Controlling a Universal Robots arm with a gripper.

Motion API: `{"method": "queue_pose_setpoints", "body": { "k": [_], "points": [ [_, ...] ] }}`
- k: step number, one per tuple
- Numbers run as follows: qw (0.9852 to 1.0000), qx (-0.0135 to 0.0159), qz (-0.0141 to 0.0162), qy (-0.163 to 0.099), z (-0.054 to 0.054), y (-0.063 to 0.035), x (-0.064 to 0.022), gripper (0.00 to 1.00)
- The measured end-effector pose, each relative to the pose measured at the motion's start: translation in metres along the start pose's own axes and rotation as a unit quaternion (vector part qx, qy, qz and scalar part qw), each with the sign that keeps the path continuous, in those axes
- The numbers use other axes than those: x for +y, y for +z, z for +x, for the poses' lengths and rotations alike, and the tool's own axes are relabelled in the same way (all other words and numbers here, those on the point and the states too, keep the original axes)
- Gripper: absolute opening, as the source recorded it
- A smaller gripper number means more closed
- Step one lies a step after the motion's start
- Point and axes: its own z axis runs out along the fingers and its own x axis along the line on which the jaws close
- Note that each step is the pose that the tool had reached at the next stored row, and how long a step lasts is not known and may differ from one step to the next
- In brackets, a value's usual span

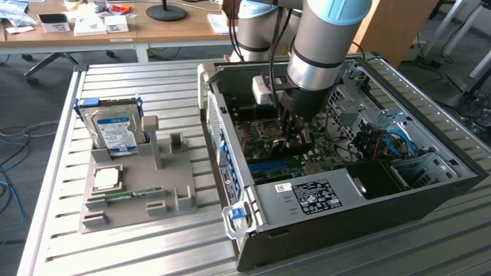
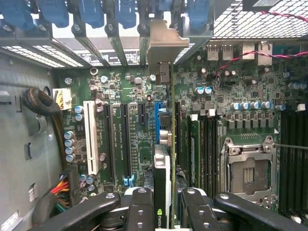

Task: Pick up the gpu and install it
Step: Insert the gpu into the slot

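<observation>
The gpu [image 2: 162,180] stands edge-on between my fingers [image 2: 140,208]: a thin green card with a black cooler on one face and a silver end bracket [image 2: 166,42] reaching the case's rear slot openings. It sits right along the blue expansion slot [image 2: 157,118] of the motherboard [image 2: 120,86]; whether it is seated I cannot tell. My gripper [image 2: 166,211] is shut on the card. In the exterior view the gripper [image 1: 295,137] is deep inside the open PC case [image 1: 345,201], low over the board.
A CPU socket [image 2: 248,175] and a white slot [image 2: 90,137] flank the card, and cables [image 2: 41,103] lie near the case wall. At the exterior view's left, a grey fixture [image 1: 138,207] holds a hard drive [image 1: 115,129], a CPU [image 1: 106,178] and a memory stick [image 1: 130,194].
</observation>
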Motion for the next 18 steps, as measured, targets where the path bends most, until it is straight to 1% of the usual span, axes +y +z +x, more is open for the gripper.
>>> {"method": "queue_pose_setpoints", "body": {
  "k": [4,10,18],
  "points": [
    [1.0,-0.0004,0.0006,0.0,0.0003,-0.0001,0.0024,0.27],
    [1.0,-0.0005,0.0007,0.0,0.0025,-0.0002,0.0029,0.27],
    [1.0,-0.0009,0.0008,0.0,0.0029,-0.0004,0.0069,0.27]
  ]
}}
